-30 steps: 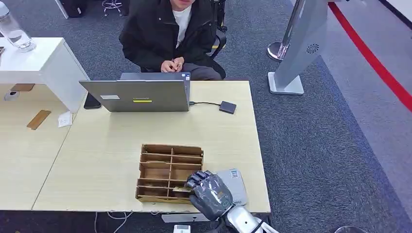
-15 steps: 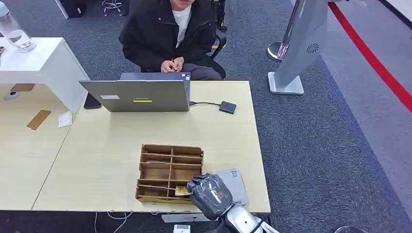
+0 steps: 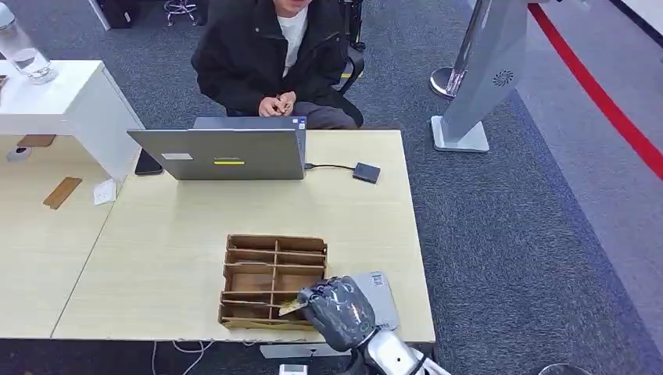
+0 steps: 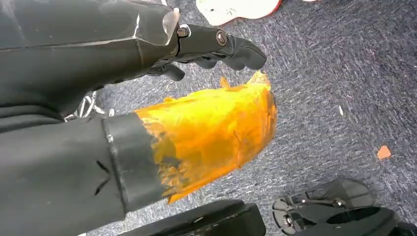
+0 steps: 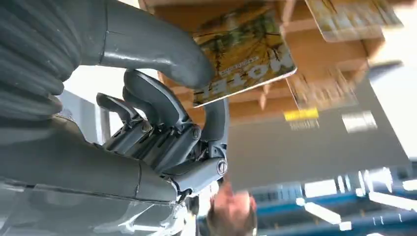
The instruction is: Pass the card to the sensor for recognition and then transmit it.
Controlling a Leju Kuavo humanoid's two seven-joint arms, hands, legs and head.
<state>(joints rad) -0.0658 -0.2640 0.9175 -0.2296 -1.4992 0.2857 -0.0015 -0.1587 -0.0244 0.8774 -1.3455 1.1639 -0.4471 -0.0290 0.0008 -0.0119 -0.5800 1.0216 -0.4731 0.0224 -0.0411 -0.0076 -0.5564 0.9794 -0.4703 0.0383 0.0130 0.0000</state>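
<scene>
At the table's [image 3: 188, 234] near edge, the right robot hand [image 3: 338, 311] pinches the card [image 5: 243, 51] between thumb and fingers, just over the wooden organizer's [image 3: 274, 278] near-right compartment. The sensor [image 3: 366, 173] lies close by at the near edge, right of the organizer, so the right arm must carry the card only a little to the right. The left robot hand [image 4: 147, 98] hangs by the floor, holding nothing.

A grey laptop [image 3: 223, 153] stood open at the far edge of the wooden table [image 3: 164, 250]. Behind the laptop sat a person [image 3: 266, 55] in a dark jacket. Left of the laptop lay a black phone [image 3: 148, 163], and farther left a water bottle [image 3: 23, 48] stood on a white shelf [image 3: 70, 98].
</scene>
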